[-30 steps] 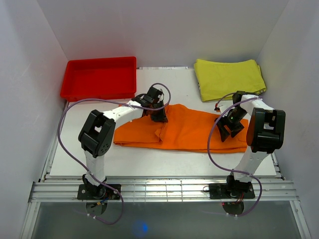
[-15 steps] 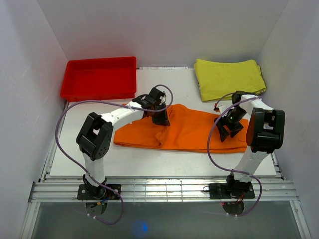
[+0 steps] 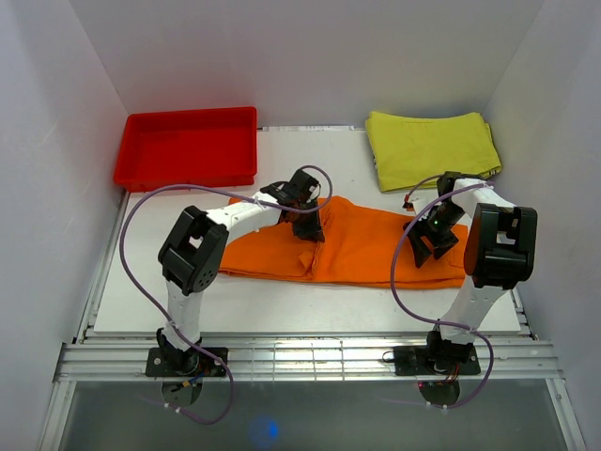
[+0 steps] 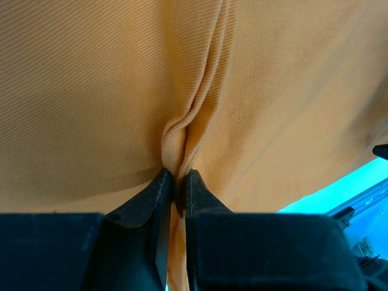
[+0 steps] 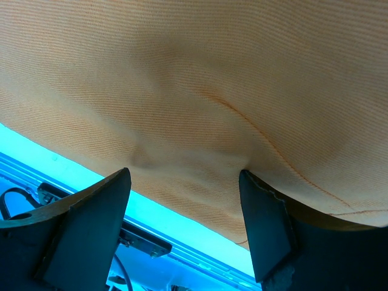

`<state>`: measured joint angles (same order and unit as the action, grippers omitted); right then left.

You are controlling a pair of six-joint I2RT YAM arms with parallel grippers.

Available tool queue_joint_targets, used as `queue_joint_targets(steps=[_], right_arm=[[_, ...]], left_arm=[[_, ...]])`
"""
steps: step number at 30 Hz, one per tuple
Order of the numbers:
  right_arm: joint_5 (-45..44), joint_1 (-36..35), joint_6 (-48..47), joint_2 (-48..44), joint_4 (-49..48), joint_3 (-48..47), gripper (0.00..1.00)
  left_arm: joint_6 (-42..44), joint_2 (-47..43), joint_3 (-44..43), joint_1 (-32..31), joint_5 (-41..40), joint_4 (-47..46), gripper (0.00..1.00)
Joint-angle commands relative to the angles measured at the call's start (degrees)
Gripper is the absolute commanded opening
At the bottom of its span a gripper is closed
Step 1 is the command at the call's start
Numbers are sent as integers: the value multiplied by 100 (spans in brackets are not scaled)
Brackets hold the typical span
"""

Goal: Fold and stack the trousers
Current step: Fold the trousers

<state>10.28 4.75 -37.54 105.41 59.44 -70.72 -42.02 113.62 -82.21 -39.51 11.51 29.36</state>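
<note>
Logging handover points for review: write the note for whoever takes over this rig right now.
Left gripper: shut on a pinched ridge of the trousers, mid-length.
Right gripper: open, jaws astride the cloth near its right end, gripping nothing.
Trousers: lying across the table; yellow-green cloth far right, red tray far left.
Done: one layer apparently doubled over at the left.
Left: finish folding, then stack.

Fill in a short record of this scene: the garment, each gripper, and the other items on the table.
garment: orange trousers, partly folded, lying across the table
left gripper: shut, pinching a ridge of the trousers near their middle
right gripper: open, at the trousers' right end
far left corner: red tray
far right corner: folded yellow-green cloth
</note>
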Motion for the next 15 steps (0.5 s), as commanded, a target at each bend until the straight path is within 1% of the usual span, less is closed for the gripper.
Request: queue_joint_targets(steps=[1,3,4,5,7,8,10,12,13,14,15], right_arm=[[158,-45,63,-11,41,-82,77],[167,-53,63,-20,50,-100,77],[167,-54,54,-11,59,-100,78],[167,-54,54,-11,85,-135,78],[184,-54,28,-64,112,-179,78],[202,-54,19,-90,120,-214,79],[360,-54,-16,-160,173,-276,79],[544,-54,-104,-301,260,-381,79],[606,-54,-148,-440,278,-407,80],[650,-54,-244,-520,287,-425,80],[711,-54,-289,-599,296,-443,80]], left_arm=[[-96,-42,-321,-40,-175,-150,8],[-35,-16,-374,-31,-236,-115,25],[0,-33,-383,-31,-237,-115,46],[79,-120,-392,-31,-237,-98,55],[404,-331,-375,30,-263,-97,63],[518,-471,-313,83,-289,-159,72],[835,-972,-59,267,-246,-212,78],[1081,-1280,100,819,306,-212,79],[1500,-1516,196,1283,604,-151,79],[1739,-1614,214,1505,1086,102,79],[1985,-1720,232,1751,1256,270,80]])
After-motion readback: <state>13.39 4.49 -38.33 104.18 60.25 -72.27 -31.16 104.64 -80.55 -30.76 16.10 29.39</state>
